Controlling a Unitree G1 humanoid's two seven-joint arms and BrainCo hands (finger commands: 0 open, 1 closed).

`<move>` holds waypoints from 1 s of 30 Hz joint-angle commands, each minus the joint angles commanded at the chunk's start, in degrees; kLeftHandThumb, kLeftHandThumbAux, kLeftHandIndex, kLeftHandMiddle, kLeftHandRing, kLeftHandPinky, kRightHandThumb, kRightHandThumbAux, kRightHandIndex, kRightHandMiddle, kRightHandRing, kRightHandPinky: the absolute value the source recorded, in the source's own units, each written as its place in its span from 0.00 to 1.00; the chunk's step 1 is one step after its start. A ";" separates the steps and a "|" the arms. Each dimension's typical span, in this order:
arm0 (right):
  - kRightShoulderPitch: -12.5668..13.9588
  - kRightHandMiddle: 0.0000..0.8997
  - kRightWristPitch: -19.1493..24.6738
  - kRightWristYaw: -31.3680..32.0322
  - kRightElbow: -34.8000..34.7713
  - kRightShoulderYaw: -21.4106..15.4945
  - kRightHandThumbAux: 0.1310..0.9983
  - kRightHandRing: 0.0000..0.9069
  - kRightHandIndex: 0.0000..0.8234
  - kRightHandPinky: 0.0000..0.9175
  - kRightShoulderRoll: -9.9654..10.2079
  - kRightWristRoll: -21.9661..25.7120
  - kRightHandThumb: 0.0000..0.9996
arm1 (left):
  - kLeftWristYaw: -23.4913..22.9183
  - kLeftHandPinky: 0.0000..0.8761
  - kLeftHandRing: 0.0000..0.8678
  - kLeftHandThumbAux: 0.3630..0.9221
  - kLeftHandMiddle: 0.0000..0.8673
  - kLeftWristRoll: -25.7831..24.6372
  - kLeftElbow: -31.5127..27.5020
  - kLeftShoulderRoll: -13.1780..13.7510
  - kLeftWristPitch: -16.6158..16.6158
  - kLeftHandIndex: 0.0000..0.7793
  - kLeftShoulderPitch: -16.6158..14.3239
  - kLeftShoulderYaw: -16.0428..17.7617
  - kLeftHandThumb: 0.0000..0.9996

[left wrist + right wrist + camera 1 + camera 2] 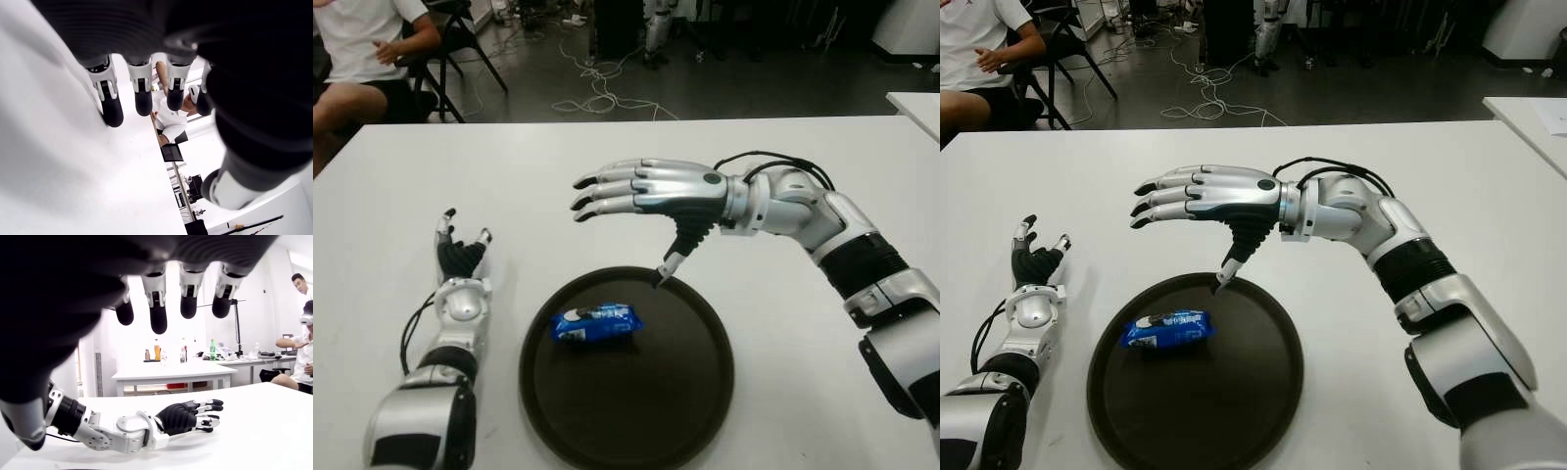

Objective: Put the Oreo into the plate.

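The Oreo (596, 322), a blue packet, lies inside the round dark plate (695, 411), left of the plate's middle and clear of its raised rim. The plate sits near the front edge of the white table (783, 323), with bare table all round it. The right robot hand (651, 191) hovers above the plate's far rim, 4 fingers stretched out flat toward the left and the thumb (671, 264) pointing down just over the rim; it holds nothing. The left robot hand (460, 257) shows left of the plate, fingers relaxed and empty. A seated person (362, 49) is beyond the table's far left corner.
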 joint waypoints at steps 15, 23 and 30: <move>0.40 0.00 -0.28 -1.25 0.62 -0.58 0.55 0.00 0.00 0.00 0.30 -1.69 0.00 | -0.38 0.02 0.06 0.67 0.08 -0.49 0.16 -0.01 -0.05 0.04 -0.07 0.51 0.00; 0.41 0.00 -0.99 -4.60 1.04 -1.74 0.55 0.00 0.00 0.00 0.62 -4.72 0.00 | 0.16 0.03 0.08 0.63 0.11 -0.33 -0.02 -0.18 -0.49 0.06 -0.04 0.29 0.00; -0.28 0.00 -0.71 -6.05 2.10 -2.33 0.53 0.00 0.00 0.00 0.18 -5.45 0.00 | 0.19 0.05 0.09 0.64 0.10 -1.05 -0.17 -0.52 -1.20 0.06 0.00 0.94 0.00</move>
